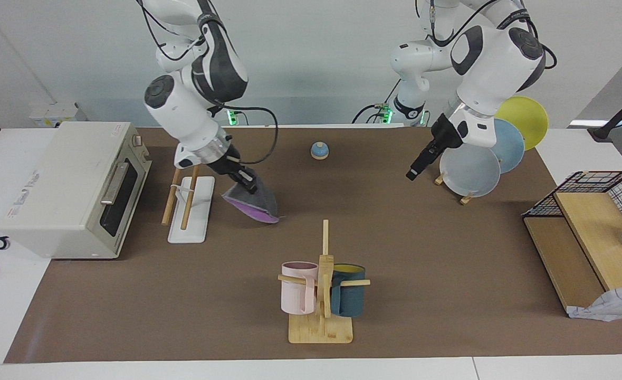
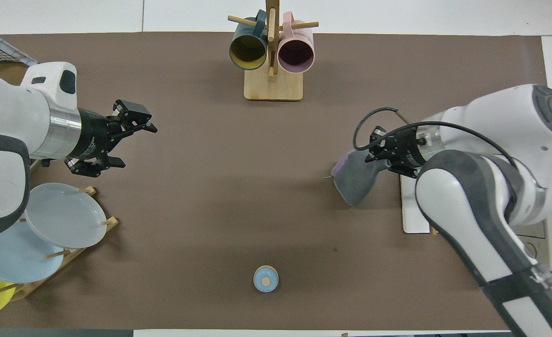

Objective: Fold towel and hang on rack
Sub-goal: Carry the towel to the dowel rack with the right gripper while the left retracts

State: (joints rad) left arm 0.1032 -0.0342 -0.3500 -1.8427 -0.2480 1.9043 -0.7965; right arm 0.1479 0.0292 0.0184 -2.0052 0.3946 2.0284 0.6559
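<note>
The towel (image 1: 252, 205) is folded, dark grey on top with purple showing underneath. It hangs from my right gripper (image 1: 248, 183), which is shut on its upper corner. It is low over the mat, beside the rack (image 1: 199, 211) on the side toward the table's middle. The rack's two wooden rods are bare. In the overhead view my right gripper (image 2: 384, 152) holds the towel (image 2: 354, 181), and the right arm hides most of the rack (image 2: 408, 216). My left gripper (image 1: 412, 173) is open and empty over the mat beside the plate stand; it also shows in the overhead view (image 2: 137, 145).
A toaster oven (image 1: 73, 184) stands next to the rack at the right arm's end. A mug tree (image 1: 321, 285) with two mugs stands farthest from the robots. A plate stand (image 1: 471, 169), a wire basket shelf (image 1: 590, 221) and a small blue knob (image 1: 319, 151) are also here.
</note>
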